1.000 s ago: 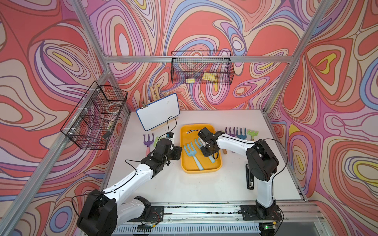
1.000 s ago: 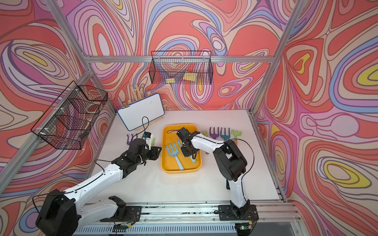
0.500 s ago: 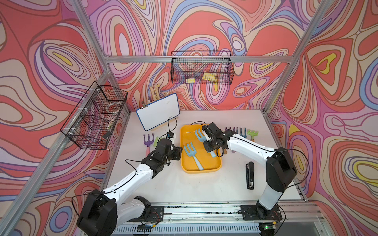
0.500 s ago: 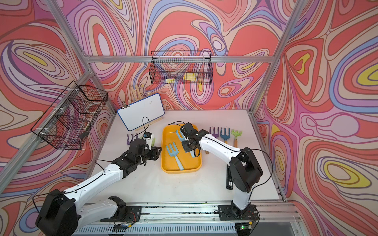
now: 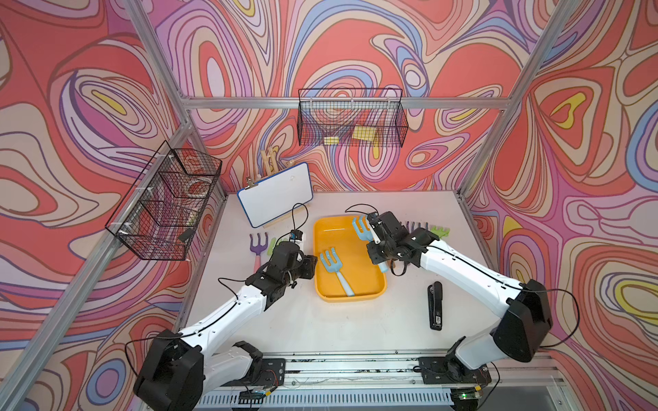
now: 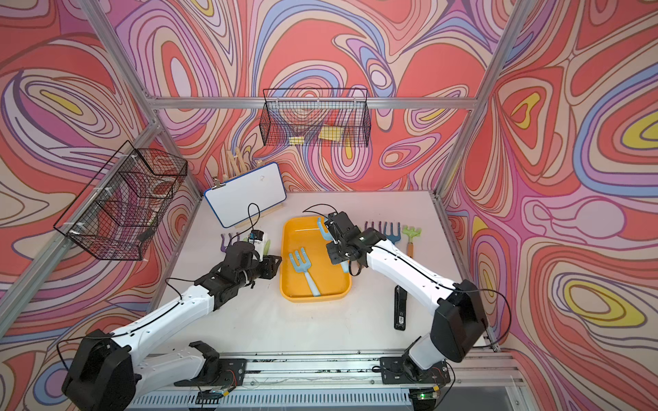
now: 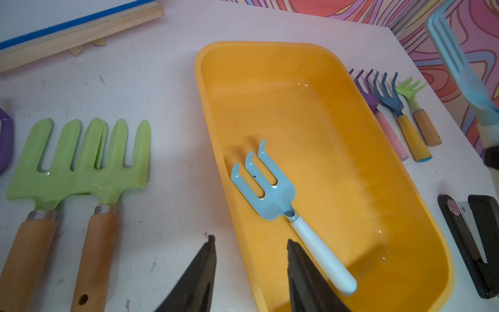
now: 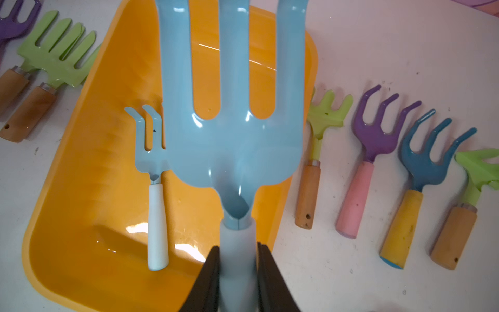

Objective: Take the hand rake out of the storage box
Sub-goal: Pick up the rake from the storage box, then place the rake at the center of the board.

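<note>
Now the right end effector (image 8: 237,247) pinches the hand rake (image 8: 232,129), tines toward the back wall (image 5: 320,64).

storage box (image 7: 399,173): glossy plastic | hand rake (image 8: 232,129): glossy painted metal | table (image 7: 167,81): matt, scuffed

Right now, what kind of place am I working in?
Probably a staged robot test cell: aluminium frame, swirl-patterned walls, two arms on a base rail, coloured hand rakes laid on a white table.
</note>
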Controlling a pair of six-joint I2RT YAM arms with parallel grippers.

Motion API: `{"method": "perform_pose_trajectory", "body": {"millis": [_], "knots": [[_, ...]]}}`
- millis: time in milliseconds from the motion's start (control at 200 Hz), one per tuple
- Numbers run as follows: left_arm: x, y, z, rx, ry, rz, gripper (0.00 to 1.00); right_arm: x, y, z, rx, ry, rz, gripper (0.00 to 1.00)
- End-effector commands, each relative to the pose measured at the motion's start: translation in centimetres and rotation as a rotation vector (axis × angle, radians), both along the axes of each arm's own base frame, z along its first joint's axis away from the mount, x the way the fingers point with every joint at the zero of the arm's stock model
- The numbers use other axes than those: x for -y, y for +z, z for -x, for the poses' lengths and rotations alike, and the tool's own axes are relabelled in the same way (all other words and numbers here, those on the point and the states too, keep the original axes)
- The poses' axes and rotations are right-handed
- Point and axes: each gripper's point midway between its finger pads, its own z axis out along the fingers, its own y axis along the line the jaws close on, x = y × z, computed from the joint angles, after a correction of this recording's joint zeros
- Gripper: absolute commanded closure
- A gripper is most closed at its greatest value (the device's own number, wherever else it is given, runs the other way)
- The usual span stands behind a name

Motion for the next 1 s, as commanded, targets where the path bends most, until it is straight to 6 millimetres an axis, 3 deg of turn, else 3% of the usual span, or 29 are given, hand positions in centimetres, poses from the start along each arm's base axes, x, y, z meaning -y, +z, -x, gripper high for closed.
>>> {"method": "perform_pose_trajectory", "body": {"millis": [0, 310, 571, 996], "knots": [[0.1, 0.9, 0.0, 0.013, -0.004, 0.002, 0.53, 2.4, -0.2, 1.1, 0.005, -0.080, 0.051, 0.83], [0.2, 0.7, -0.1, 0.008, -0.005, 0.000, 0.53, 6.4, -0.3, 4.3, -0.044, -0.202, 0.114, 0.82], [0.5, 0.5, 0.1, -0.001, -0.016, 0.018, 0.53, 9.1, -2.9, 7.3, -0.116, -0.284, 0.150, 0.81], [1.7, -0.1, 0.3, -0.033, -0.051, 0.069, 0.53, 9.3, -7.0, 9.2, -0.203, -0.331, 0.121, 0.81]]}}
